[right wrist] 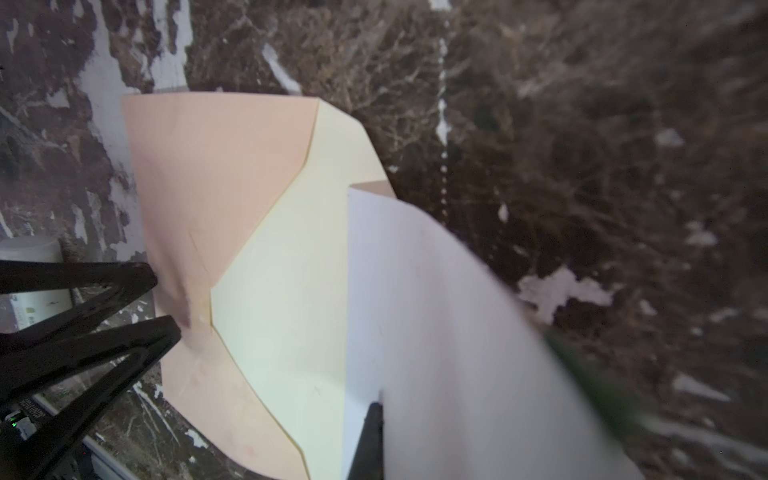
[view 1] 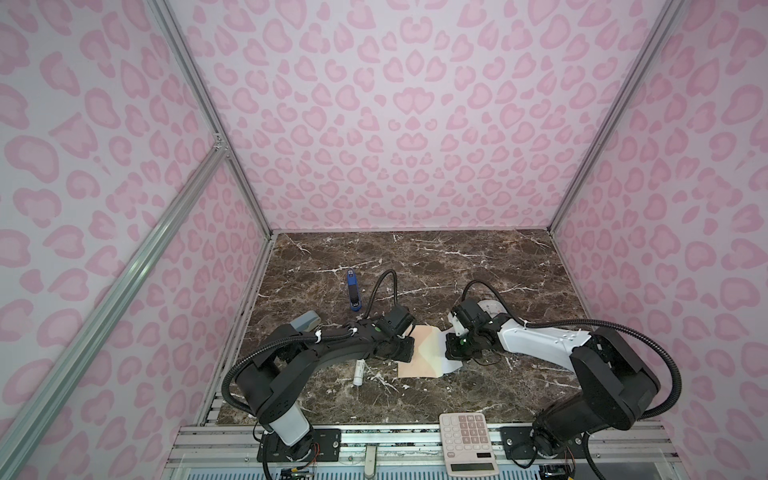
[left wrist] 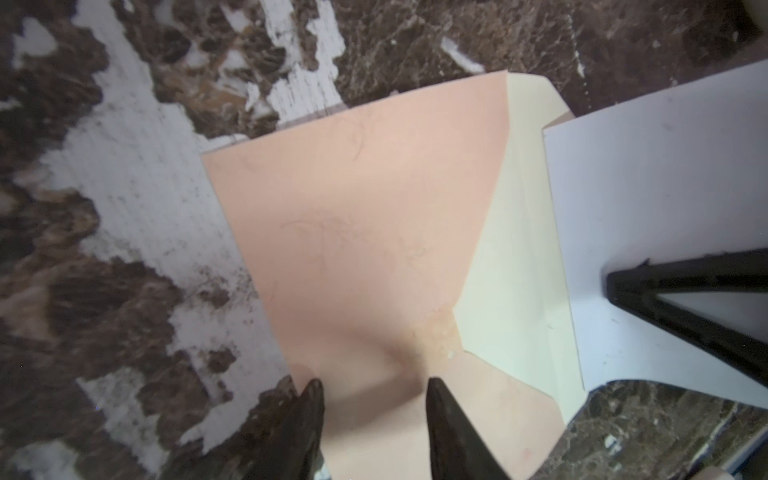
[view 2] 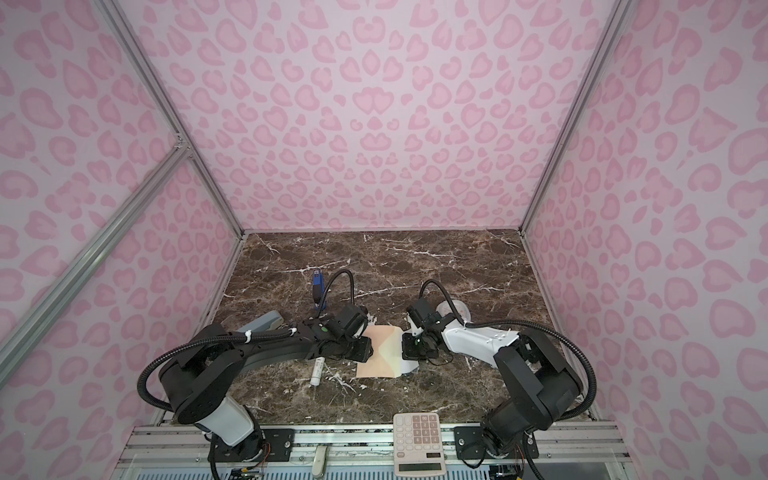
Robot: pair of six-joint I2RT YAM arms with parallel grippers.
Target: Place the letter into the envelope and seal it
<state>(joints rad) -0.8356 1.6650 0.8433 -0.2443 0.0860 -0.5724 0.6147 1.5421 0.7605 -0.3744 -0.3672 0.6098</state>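
Centre of the dark brown marble tabletop (view 1: pixel 415 266): the flat peach paper envelope (view 1: pixel 417 353) lies with its cream inside face up along the right side. The left gripper (left wrist: pixel 376 399) has its black jaws partly apart and grips nothing, its tips resting on the envelope's left edge. The right gripper (right wrist: pixel 374 415) is clamped on the thin white paper letter (right wrist: pixel 436 311) with a green border. The sheet arches up from the cream lining, and its leading edge lies on the lining, not yet in the pocket. Likely failures:

- The letter's edge may ride over the peach front panel instead of under it.
- The arched sheet may buckle when pushed.
- The envelope may slide left if the left tips press too lightly.
- Those same tips, close to the V of the mouth, may pinch the pocket shut.

Surroundings:

- A white cylindrical tube (view 1: pixel 359 372) lies just near-left of the envelope, beside the left arm.
- A blue stapler (view 1: pixel 353 293) stands far-left, well apart.
- A pale pink calculator (view 1: pixel 467 442) sits at the near edge.
- A white round object (view 1: pixel 492 307), partly hidden, lies behind the right arm.

None of these appears to block the letter's path.
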